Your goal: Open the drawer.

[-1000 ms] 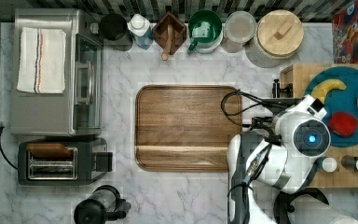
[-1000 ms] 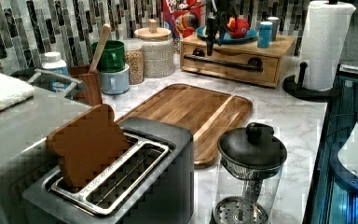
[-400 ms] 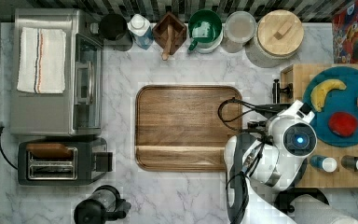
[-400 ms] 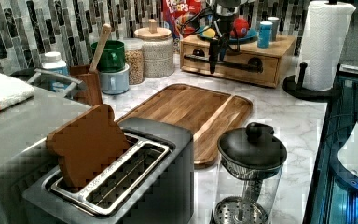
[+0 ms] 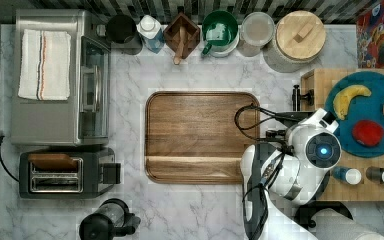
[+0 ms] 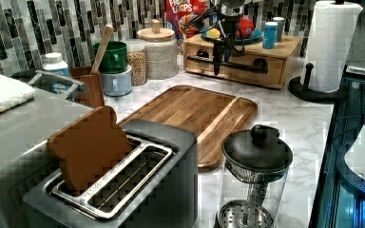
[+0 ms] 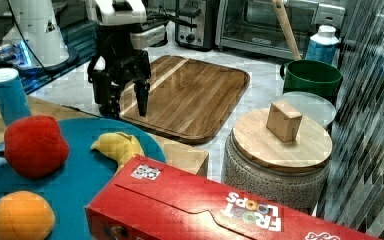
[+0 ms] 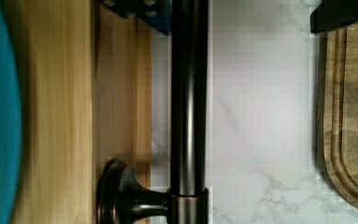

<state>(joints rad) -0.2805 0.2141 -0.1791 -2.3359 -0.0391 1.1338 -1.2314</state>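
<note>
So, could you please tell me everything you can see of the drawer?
The drawer is a wide, shallow light-wood box, shut, on the marble counter. A long black bar handle runs across its front on round mounts. On top sit a blue plate of fruit and two small shakers. The pincer hangs open at the handle, fingers on either side, not yet closed on it.

surface: white marble counter (image 5: 200,215) | centre of top view: brown wooden tray (image 5: 200,135) | left: toaster oven (image 5: 60,80), toaster (image 5: 67,172) | lower left: glass press pot (image 5: 105,227) | top edge: jars, green mug (image 5: 220,30), lidded canister (image 5: 297,37) | right: drawer box (image 6: 240,59), paper towel stand (image 6: 330,47)
</note>
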